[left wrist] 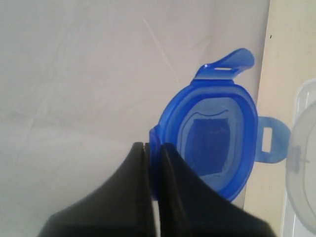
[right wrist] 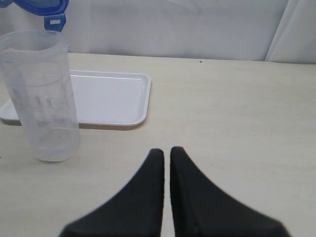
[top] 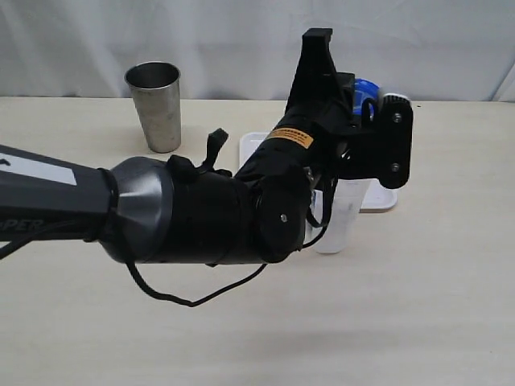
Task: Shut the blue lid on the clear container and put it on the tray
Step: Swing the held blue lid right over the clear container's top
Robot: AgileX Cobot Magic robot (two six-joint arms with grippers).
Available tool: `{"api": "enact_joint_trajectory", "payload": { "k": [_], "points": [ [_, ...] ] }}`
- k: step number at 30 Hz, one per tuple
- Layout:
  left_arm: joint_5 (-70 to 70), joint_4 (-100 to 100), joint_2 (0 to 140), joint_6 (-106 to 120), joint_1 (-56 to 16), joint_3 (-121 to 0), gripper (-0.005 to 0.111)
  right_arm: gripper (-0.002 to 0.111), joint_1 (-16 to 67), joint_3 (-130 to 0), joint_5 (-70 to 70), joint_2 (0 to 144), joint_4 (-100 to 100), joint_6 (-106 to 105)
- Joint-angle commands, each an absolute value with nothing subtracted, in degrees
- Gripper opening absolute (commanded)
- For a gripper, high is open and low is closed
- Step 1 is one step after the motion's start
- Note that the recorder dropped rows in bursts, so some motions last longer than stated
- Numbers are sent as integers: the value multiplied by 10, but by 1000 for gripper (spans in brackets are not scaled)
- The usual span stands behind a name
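My left gripper [left wrist: 153, 146] pinches the blue lid [left wrist: 212, 136] by its rim, just above the clear container [right wrist: 42, 94], which stands on the desk at the tray's [right wrist: 113, 98] near edge. My right gripper [right wrist: 166, 150] is shut and empty. With so thin a pinch, pressing off-centre could twist the lid or topple the unsteadied container. The arm's yellow sticker [top: 290, 137] is too small to read.
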State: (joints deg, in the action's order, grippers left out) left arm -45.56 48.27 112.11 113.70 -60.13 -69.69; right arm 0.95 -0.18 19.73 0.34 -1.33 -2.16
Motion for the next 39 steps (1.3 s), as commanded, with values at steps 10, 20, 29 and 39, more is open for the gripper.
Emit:
{"api": "enact_joint_trajectory", "payload": {
  "k": [10,20,29,39],
  "points": [
    [-473,533,1120,1172,-617,-693,0,4,8,0,196,0,-18,-22],
    [-475,547,1120,1178,-621,-693,0,4,8,0,196,0,-18,-22],
    [-475,559,1120,1188,-633,-693,0,4,8,0,196,0,-18,-22],
    [-473,597,1120,1202,-633,-693,0,4,8,0,196,0,-18,-22]
  ]
}}
